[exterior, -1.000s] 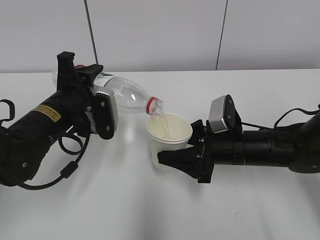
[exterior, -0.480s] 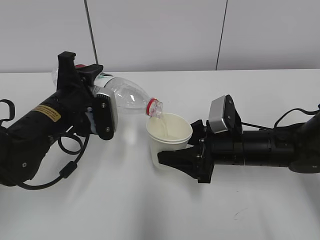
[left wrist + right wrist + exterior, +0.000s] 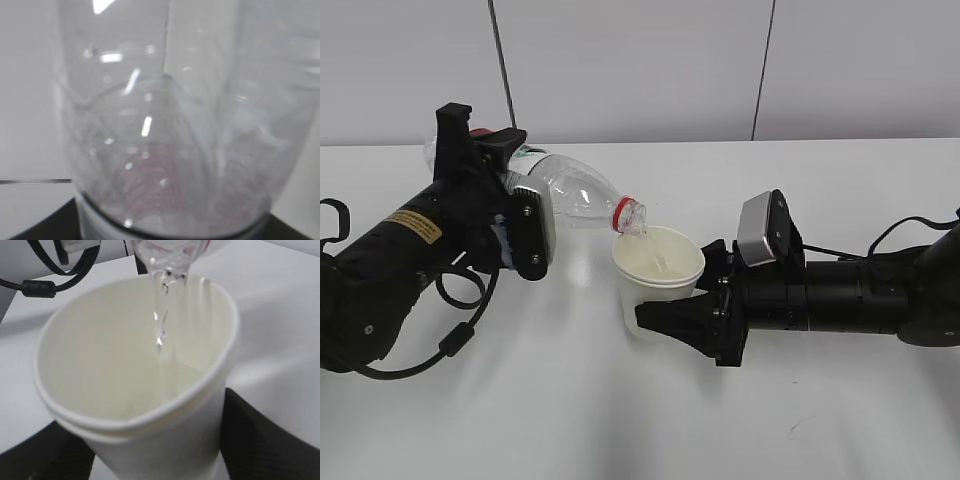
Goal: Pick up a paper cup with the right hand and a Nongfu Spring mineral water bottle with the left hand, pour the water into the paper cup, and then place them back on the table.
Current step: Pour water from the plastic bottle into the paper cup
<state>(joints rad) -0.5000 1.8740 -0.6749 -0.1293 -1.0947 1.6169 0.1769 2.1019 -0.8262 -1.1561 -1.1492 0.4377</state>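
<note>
My left gripper (image 3: 510,175), on the arm with the yellow sticker, is shut on the clear water bottle (image 3: 570,190). The bottle lies tilted with its red-ringed mouth down over the paper cup (image 3: 658,275). A thin stream of water falls from the mouth into the cup, which holds some water (image 3: 165,380). My right gripper (image 3: 660,318) is shut on the cup's lower wall and holds it upright. The left wrist view is filled by the bottle's clear body (image 3: 170,125). In the right wrist view the black fingers (image 3: 260,440) flank the cup (image 3: 150,440).
The white table (image 3: 620,420) spreads under both arms, with a small dark scuff (image 3: 798,425) at the front right. A looped black cable (image 3: 460,335) hangs below the left arm. A white panelled wall stands behind.
Both arms hold still. The bottle stays tilted over the cup and the stream of water looks thinner now.
</note>
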